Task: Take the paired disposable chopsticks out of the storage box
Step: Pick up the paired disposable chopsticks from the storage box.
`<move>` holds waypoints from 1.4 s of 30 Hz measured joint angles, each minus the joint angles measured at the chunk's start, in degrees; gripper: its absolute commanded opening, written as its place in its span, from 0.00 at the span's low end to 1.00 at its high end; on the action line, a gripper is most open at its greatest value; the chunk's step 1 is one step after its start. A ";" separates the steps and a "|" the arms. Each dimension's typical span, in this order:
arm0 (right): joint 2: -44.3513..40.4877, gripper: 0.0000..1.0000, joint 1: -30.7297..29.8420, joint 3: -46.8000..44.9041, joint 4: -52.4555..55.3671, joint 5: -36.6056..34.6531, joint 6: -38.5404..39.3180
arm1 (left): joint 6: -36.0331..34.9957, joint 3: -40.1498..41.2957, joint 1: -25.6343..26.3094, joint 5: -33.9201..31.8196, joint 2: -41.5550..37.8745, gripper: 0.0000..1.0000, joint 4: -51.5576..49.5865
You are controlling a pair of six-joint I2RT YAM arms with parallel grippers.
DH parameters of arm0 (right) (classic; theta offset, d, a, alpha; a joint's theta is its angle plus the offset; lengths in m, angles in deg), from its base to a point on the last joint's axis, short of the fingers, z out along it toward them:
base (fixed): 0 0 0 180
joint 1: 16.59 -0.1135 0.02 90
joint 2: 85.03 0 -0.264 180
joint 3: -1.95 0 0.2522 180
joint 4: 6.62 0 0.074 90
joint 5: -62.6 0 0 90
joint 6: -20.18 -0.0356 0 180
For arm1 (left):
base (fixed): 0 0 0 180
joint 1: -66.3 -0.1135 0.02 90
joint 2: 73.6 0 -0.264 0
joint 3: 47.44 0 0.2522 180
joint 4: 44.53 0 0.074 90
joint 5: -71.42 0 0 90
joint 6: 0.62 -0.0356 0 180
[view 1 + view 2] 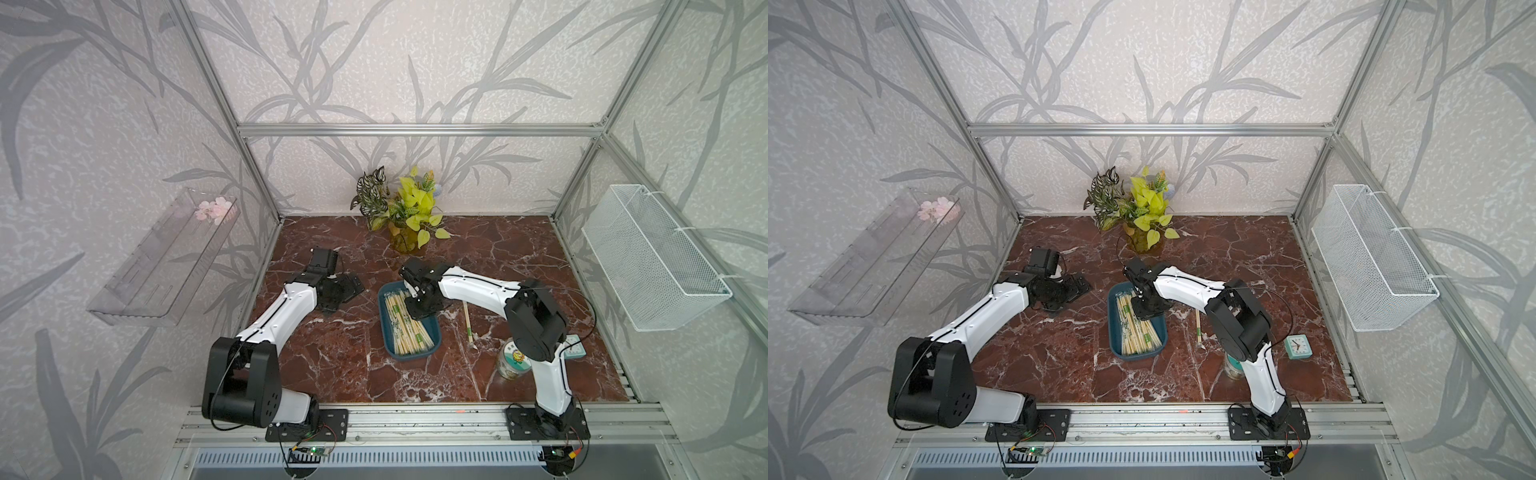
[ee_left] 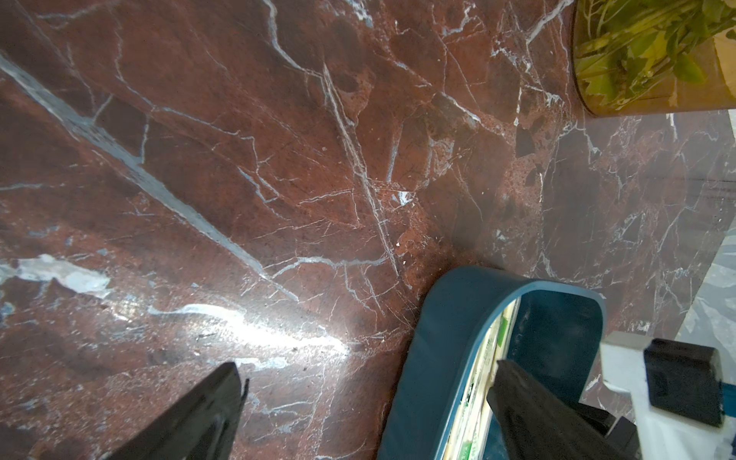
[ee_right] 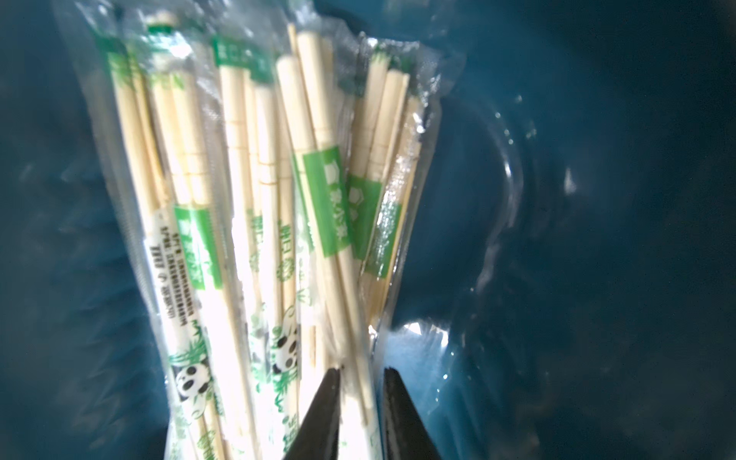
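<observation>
While dipped into the far end of the storage box (image 1: 383, 328), clamps with the right pincer (image 3: 360, 374) onto one sleeved pair among the paired disposable chopsticks (image 1: 405, 328), heaped lengthwise along the box's left side. Holds the left pincer (image 2: 368, 364) spread wide, gripping nothing, low over the desk (image 1: 332, 365) near the box's far left corner. Flat on the desk, right of the box: one loose pair (image 1: 468, 322).

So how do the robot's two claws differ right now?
The left gripper hangs wide open above the table, beside the storage box; the right gripper reaches into the box, jaws narrow around one of the paired disposable chopsticks. Both have black fingers.
</observation>
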 measured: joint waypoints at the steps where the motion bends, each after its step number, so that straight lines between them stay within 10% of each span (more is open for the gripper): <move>1: 0.24 0.18 0.00 0.11 0.02 -0.07 0.02 | -0.02 0.04 -0.09 0.00 0.00 0.99 0.02; 31: -4.85 0.03 0.20 1.36 2.32 -0.20 -1.27 | -0.72 1.16 -0.48 1.05 -0.96 0.99 0.31; 42: -10.25 0.02 5.46 -8.39 -9.92 12.83 -5.86 | -0.87 1.16 -0.50 1.81 -0.96 0.99 0.44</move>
